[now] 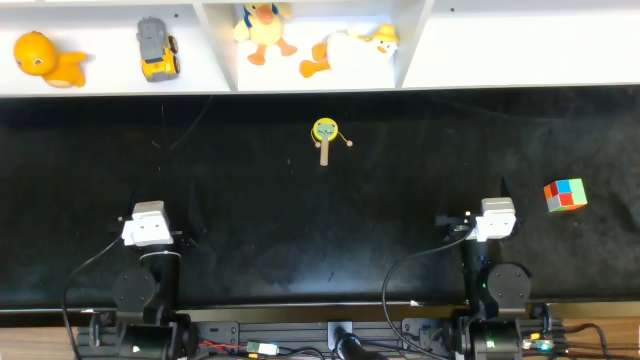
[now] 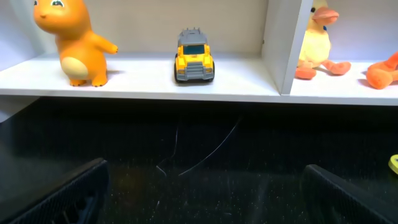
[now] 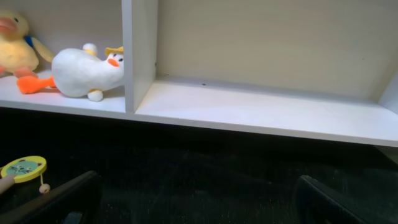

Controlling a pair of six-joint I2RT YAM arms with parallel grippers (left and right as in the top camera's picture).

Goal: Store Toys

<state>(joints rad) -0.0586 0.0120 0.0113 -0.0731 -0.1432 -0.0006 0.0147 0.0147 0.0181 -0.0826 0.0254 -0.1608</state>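
Observation:
A white shelf [image 1: 320,80] runs along the far edge of the black table. Its left bay holds an orange figure [image 1: 48,58] [image 2: 71,40] and a yellow toy truck [image 1: 157,50] [image 2: 194,56]. The middle bay holds a yellow plush duck [image 1: 263,30] [image 2: 317,40] [image 3: 15,40] and a white plush goose [image 1: 345,50] [image 3: 87,71]. The right bay [image 3: 261,106] is bare. A small yellow rattle drum [image 1: 325,136] [image 3: 22,169] on a wooden stick lies mid-table. A multicoloured cube [image 1: 565,195] sits at the right. My left gripper [image 2: 202,193] and right gripper [image 3: 196,199] are open, raised near their bases, with nothing between the fingers.
The table [image 1: 300,230] is black and wide between the arms and the shelf. Cables and arm bases line the near edge. White dividers [image 3: 140,53] separate the shelf bays.

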